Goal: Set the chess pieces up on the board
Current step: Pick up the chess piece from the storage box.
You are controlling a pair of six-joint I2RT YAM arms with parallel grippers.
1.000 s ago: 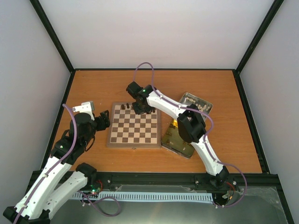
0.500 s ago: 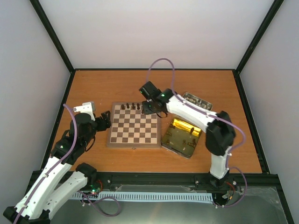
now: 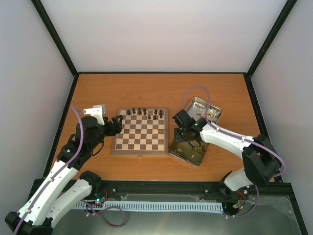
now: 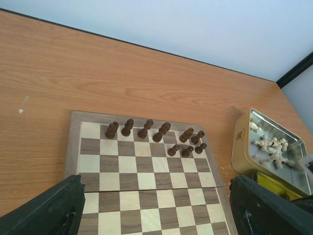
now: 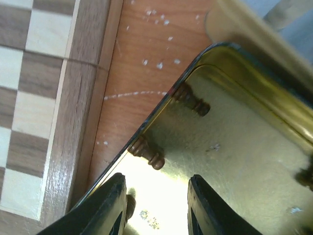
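**Right arm returns to the tin for the next piece**

The right gripper point(image 5: 155, 196) has left the small square wooden chessboard point(image 3: 140, 152). It now hovers low over the rectangular gold-lined metal tin point(image 5: 234, 161) at the board's 3 o'clock, fingers spread with nothing between them. One placement looks finished and another pick looks due.

9 dark brown turned chess pieces point(image 4: 161, 131) stand along the board's 12 o'clock edge, 6 behind and 3 in front. 2 slender ridged dark figurines point(image 5: 146, 152) lie on their sides by the tin's glossy wall and may roll.

The left gripper point(image 4: 156, 196) has edged to the board's 9 o'clock side, jaws wide and empty. Cream pieces point(image 4: 271, 147) lie heaped in the other tin half point(image 4: 242, 147).
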